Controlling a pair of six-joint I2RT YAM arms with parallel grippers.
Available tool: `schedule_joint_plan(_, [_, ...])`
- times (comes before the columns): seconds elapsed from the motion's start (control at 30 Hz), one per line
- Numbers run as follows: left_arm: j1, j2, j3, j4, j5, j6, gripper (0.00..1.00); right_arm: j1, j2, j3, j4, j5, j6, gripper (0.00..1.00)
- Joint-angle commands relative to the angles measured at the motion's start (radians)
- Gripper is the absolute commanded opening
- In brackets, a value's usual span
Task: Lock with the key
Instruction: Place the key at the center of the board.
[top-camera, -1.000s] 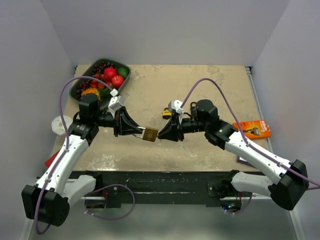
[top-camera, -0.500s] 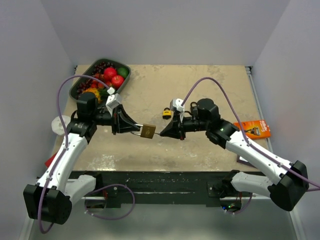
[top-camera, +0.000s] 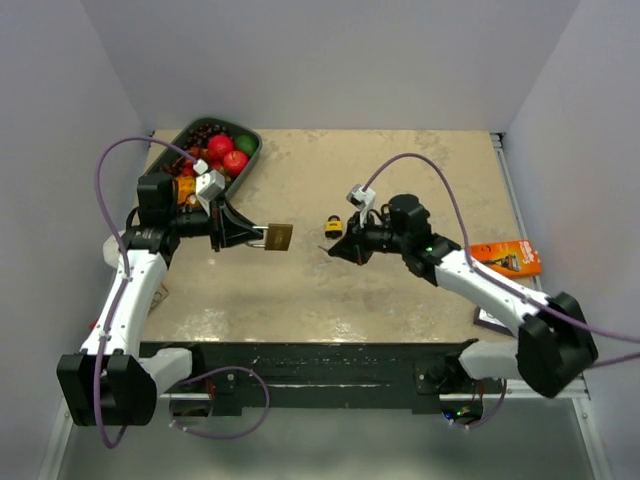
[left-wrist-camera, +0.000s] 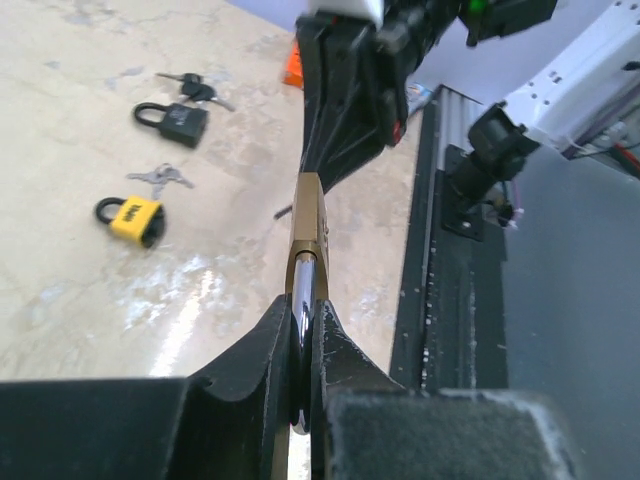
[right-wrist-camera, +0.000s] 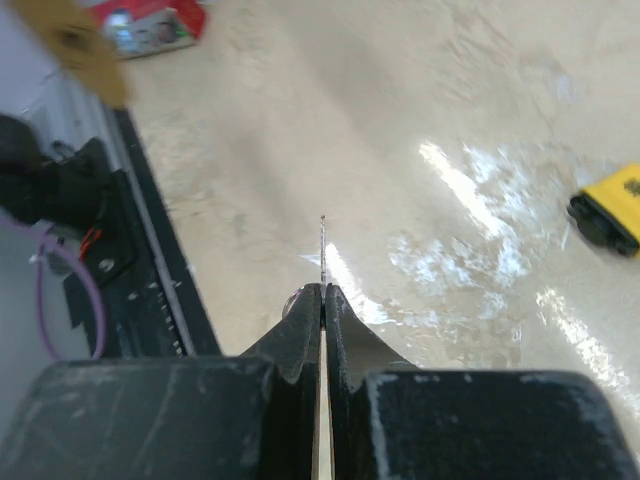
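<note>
My left gripper is shut on the steel shackle of a brass padlock and holds it in the air left of the table's middle. The left wrist view shows the shackle pinched between the fingers, with the padlock body edge-on beyond them. My right gripper is shut on a thin key, whose blade points to the left. There is a clear gap between key and brass padlock. The padlock shows blurred at the top left of the right wrist view.
A yellow padlock lies by the right gripper. A black padlock and loose keys lie nearby. A tray of fruit stands at the back left and an orange package at the right edge.
The key was at the brass padlock; now the two are apart. My left gripper has carried the padlock left and back, and the right gripper has drawn back with the key.
</note>
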Motion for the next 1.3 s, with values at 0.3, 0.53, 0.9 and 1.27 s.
schedule_joint_plan(0.3, [0.021, -0.059, -0.083, 0.285, -0.16, -0.151, 0.0, 0.051, 0.407, 0.18, 0.253, 0.316, 0.239, 0.0])
schedule_joint_plan(0.53, [0.022, -0.065, -0.083, 0.297, -0.157, -0.152, 0.0, 0.063, 0.591, 0.318, 0.224, 0.308, 0.247, 0.0])
schedule_joint_plan(0.9, [0.022, -0.082, -0.115, 0.305, -0.148, -0.177, 0.0, 0.059, 0.798, 0.496, 0.149, 0.333, 0.238, 0.0])
schedule_joint_plan(1.27, [0.021, -0.081, -0.137, 0.264, -0.144, -0.125, 0.0, 0.058, 0.854, 0.547, 0.111, 0.437, 0.222, 0.0])
